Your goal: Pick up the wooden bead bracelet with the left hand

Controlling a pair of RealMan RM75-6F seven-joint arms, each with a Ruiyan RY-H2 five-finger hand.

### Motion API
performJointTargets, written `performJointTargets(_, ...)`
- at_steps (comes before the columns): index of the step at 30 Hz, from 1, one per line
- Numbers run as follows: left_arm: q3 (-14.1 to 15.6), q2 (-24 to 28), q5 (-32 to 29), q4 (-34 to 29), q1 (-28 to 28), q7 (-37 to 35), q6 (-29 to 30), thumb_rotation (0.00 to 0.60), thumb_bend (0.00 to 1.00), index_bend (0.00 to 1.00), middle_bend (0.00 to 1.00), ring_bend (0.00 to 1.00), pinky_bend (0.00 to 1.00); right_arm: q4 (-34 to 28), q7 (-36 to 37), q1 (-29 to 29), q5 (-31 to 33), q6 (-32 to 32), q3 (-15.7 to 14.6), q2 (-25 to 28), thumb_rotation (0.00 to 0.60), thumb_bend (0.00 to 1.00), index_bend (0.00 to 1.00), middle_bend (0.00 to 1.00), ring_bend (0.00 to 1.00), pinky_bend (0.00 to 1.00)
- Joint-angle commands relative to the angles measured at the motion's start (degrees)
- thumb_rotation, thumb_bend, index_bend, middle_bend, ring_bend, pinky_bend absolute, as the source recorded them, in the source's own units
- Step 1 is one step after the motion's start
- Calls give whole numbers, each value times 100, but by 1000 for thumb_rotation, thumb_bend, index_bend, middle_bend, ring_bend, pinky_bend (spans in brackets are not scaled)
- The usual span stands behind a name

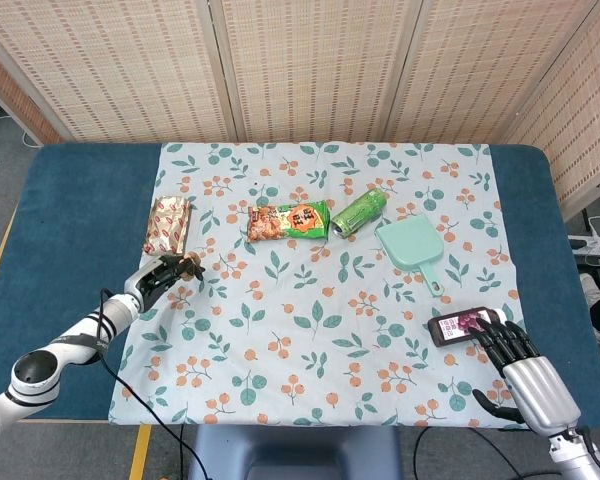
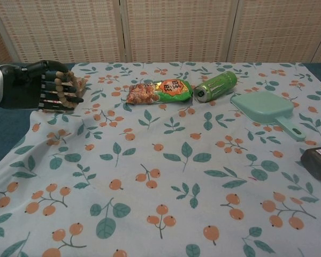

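Observation:
The wooden bead bracelet (image 2: 62,90) is looped over the fingers of my black left hand (image 2: 40,85), which holds it above the tablecloth's left side. From the head view the same left hand (image 1: 160,275) shows just in front of a snack bar, with the bracelet (image 1: 188,266) at its fingertips. My right hand (image 1: 515,362) rests at the front right, fingers spread, touching nothing but close to a dark bottle (image 1: 458,325).
A brown snack bar (image 1: 169,223) lies behind the left hand. A snack bag (image 1: 288,220), a green can (image 1: 359,211) and a mint dustpan (image 1: 410,246) lie across the middle of the floral cloth (image 1: 320,330). Blue table edges flank the cloth.

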Motion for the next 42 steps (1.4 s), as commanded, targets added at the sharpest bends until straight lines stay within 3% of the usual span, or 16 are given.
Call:
performJointTargets(1,44,17,189,-13,-23,-204,22,426,505,659,544,207,0,-4,6,-1,-3,9,2,6,515,216,0,0,0,0)
performJointTargets(7,59,35,402,-33,-35,-552,19,451,574,672,551,207,0,-10,5,0,-15,5,-7,14,515,217,0,0,0,0)
performJointTargets(14,4,5,632,-31,13,-861,-104,388,784,666,553,207,0,-17,-6,0,-11,-2,-9,17,516,217,0,0,0,0)
performJointTargets(21,-200,-136,934,-110,213,-971,-356,348,993,534,523,200,0,-20,-2,-2,-3,4,-4,23,515,217,0,0,0,0)
performJointTargets(24,-335,-195,1068,-100,301,-923,-708,384,1000,472,492,185,0,-21,8,-5,-2,14,-1,29,517,217,0,0,0,0)
performJointTargets(27,-418,-285,1170,-110,370,-845,-893,508,1000,433,471,171,0,-18,21,-10,-1,32,4,33,516,217,0,0,0,0)
performJointTargets(30,-416,-299,1293,-117,398,-710,-1172,586,1000,414,438,146,0,-14,35,-18,0,54,9,38,515,217,0,0,0,0)
performJointTargets(35,-408,-356,1442,-200,448,-506,-1234,600,1000,388,399,112,0,-8,62,-20,-3,67,11,48,516,217,0,0,0,0)
performJointTargets(39,-509,-472,1546,-314,577,-333,-1107,600,1000,292,364,98,0,-6,83,-25,-6,84,13,61,515,216,0,0,0,0)
performJointTargets(41,-627,-560,1570,-325,671,-246,-1149,598,958,233,355,98,0,-5,94,-28,-8,93,14,65,515,216,0,0,0,0)
performJointTargets(42,-671,-592,1562,-295,712,-220,-1219,585,887,203,349,96,0,-5,98,-28,-10,96,14,67,515,216,0,0,0,0)
